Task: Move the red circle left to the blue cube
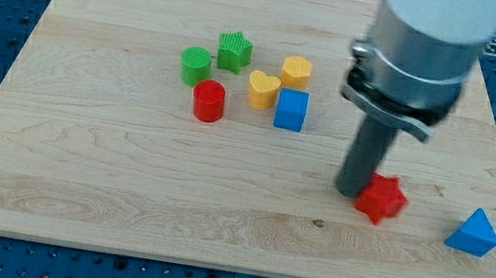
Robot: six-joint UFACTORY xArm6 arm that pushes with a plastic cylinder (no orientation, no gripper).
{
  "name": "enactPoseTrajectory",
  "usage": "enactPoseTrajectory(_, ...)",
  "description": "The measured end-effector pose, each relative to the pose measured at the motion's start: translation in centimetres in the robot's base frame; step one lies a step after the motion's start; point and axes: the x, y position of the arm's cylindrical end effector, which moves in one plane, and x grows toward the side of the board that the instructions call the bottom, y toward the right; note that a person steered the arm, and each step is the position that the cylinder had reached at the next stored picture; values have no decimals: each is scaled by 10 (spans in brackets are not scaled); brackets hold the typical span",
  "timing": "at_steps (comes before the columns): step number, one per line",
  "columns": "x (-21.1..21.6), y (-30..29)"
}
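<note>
Red circle (208, 101): a short red cylinder on the wooden surface (101, 186), left of centre in the view.
Blue cube (291, 110): lies to the view's right of the red circle, with a clear gap between them.
Yellow heart (262, 89): sits between and slightly above those two, just beside the blue cube's upper left corner.
Other neighbours: a green cylinder (196, 66) touches or nearly touches the red circle from above left; a green star (234, 51) and a second yellow block (297, 71) lie nearer the view's top.
My tip (352, 190): the end effector is a plain rod with nothing to spread or pinch; it stands on the surface well apart from the red circle, toward the view's lower right.
Red star (381, 197): touching or just beside my tip on its right.
Blue triangle (474, 234): farther to the view's right, near the surface's edge.
</note>
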Motion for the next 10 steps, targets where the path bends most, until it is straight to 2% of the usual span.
enactPoseTrajectory(1, 11, 45)
enactPoseTrajectory(2, 13, 42)
enactPoseTrajectory(3, 6, -10)
enactPoseTrajectory(5, -45, -220)
enactPoseTrajectory(6, -69, -265)
enactPoseTrajectory(8, -83, -247)
enactPoseTrajectory(10, -84, -180)
